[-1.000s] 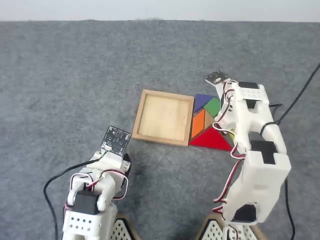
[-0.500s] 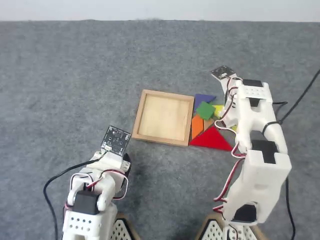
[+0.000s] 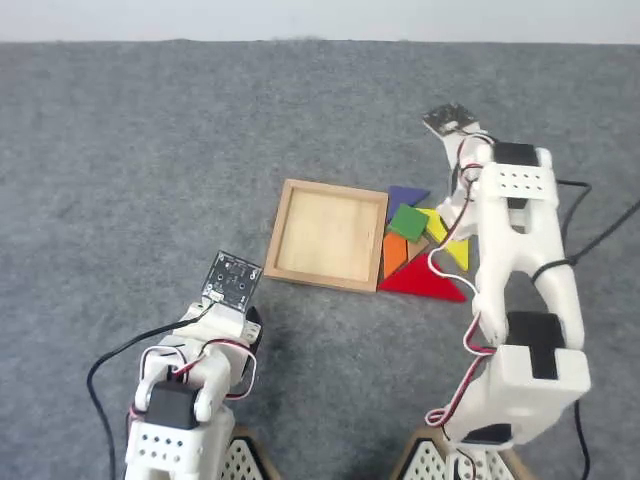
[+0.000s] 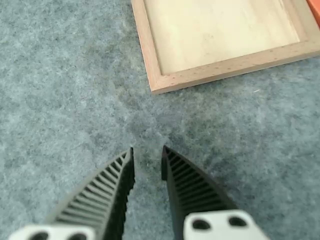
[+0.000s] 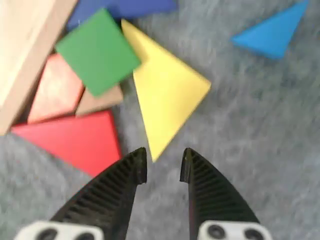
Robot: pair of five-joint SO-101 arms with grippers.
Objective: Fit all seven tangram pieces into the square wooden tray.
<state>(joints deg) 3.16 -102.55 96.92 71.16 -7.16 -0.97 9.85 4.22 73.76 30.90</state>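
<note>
Your right tool (image 5: 163, 156) hovers, parted and empty, over the yellow triangle (image 5: 167, 97). Your left tool (image 4: 147, 151), likewise parted, faces the square wooden tray (image 4: 225, 67).

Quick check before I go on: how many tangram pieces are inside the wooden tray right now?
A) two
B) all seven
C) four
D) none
D: the wooden tray has a bare wood floor, and pieces such as the green square and red triangle lie outside, beside it.

Table (image 3: 150, 150), grey carpet-like surface. Wooden tray (image 3: 274, 232), centre of frame. Clustered at its right edge: red triangle (image 3: 422, 278), orange parallelogram (image 3: 394, 252), green square (image 3: 407, 221), dark blue piece (image 3: 403, 197), yellow triangle (image 5: 165, 95), tan triangle (image 5: 100, 101). Light blue triangle (image 5: 272, 32), apart from the cluster.
</note>
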